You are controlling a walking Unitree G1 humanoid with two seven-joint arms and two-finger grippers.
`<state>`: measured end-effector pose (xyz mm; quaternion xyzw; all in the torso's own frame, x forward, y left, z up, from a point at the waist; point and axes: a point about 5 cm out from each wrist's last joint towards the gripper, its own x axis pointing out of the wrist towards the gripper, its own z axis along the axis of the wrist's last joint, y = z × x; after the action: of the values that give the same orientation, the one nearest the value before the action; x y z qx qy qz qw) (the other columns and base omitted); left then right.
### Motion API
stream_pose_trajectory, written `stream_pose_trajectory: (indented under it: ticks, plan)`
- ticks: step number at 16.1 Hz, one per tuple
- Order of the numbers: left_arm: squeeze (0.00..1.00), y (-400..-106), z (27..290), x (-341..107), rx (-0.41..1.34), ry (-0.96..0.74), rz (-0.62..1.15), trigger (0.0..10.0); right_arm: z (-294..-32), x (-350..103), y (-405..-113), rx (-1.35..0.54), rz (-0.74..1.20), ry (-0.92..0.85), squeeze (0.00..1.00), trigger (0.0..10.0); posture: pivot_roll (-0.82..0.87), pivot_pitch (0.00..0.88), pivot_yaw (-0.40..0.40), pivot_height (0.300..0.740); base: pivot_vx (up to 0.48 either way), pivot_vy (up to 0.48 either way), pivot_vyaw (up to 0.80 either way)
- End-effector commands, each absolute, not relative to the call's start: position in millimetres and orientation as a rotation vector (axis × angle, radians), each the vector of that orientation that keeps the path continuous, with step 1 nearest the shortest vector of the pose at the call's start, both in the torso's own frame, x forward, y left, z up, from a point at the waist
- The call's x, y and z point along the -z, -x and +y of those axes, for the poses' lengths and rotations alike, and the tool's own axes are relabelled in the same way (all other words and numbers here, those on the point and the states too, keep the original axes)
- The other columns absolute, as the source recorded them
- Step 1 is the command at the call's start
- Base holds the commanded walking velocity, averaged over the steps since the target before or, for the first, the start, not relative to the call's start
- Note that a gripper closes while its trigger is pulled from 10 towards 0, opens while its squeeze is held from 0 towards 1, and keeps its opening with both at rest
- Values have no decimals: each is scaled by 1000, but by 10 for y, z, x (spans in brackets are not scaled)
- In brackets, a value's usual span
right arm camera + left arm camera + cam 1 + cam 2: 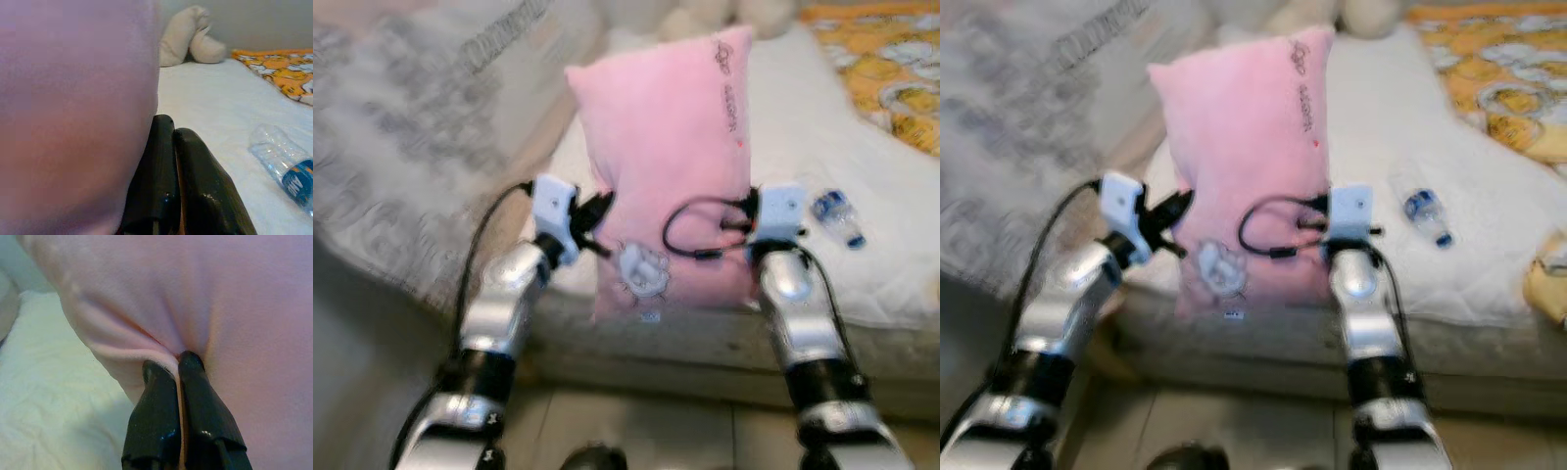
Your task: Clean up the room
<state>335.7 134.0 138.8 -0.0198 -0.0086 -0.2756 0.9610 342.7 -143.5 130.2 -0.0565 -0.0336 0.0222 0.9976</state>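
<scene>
While the soft pink rectangular pillow (671,166) is held upright over the near edge of the white bed (783,127), it is gripped from both sides; the left gripper (177,363) is closed on a fold of the pink fabric at the pillow's left edge, and the pinched cloth is seen between its two black fingers (155,421); the right gripper (168,128) is placed at the pillow's right edge with its fingers pressed together, but whether fabric is caught between them cannot be told. A small white cartoon figure (643,269) is printed near the lower end of the pillow. A crushed clear plastic bottle with a blue label (837,217) is laid on the bed to the right of the right gripper, near but apart from it. An orange patterned blanket (886,59) is spread at the far right of the bed; a cream plush toy (190,41) is seen at the far end of the bed.
</scene>
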Motion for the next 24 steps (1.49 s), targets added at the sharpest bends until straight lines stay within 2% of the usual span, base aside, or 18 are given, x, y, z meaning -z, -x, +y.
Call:
stream_pose_trajectory:
  ticks: [1,3,7,13,24]
  plan:
    - [0,-3377,1287,-1472,587,16,-56,0,-1462,-1343,-3438,-31,-100,89,0,0,-175,0,147,740,251,409,0]
    - [0,-3397,1278,-1489,582,13,-57,0,-1451,-1329,-3452,-37,-83,111,0,0,-173,0,145,740,308,360,0]
    - [0,-3428,1296,-1510,505,22,-67,0,-1463,-1359,-3485,-39,-93,112,0,0,-170,0,144,740,411,0,0]
    - [0,-3394,1268,-1499,465,31,-91,0,-1498,-1356,-3502,-38,-88,111,0,0,-165,0,133,740,0,0,187]
    - [0,-3430,1272,-1526,447,59,-87,0,-1483,-1357,-3521,-52,-93,104,0,0,-163,0,134,740,436,0,0]
